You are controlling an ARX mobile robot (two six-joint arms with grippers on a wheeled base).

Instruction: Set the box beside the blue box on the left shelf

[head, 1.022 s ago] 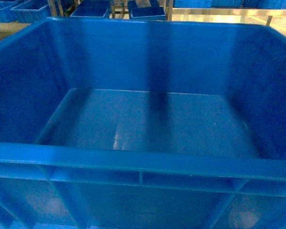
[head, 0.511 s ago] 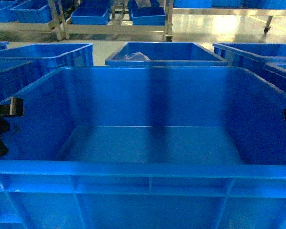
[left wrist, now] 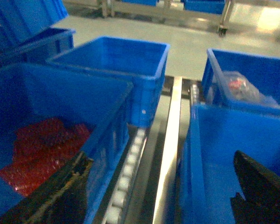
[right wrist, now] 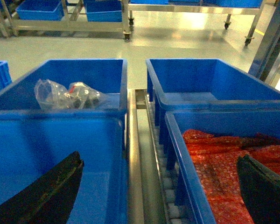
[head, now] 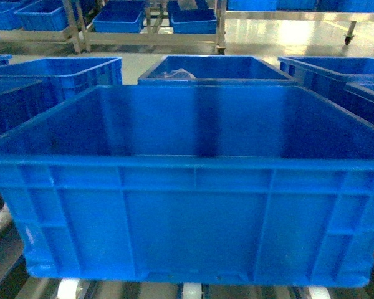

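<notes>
A roller rack of white rollers between metal rails is seen under the big blue crate, which rests directly on the rollers. Behind it on the same lane a second blue crate holding a clear plastic bag is set. On neighbouring lanes, crates with red bubble wrap are carried, with a silver rail between lanes.

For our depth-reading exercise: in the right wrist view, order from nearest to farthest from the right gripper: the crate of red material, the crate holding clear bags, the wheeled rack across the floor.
1. Crate of red material, right, just beyond the right gripper fingers.
2. Crate holding clear bags, left, behind.
3. Wheeled rack, far across the floor.
</notes>
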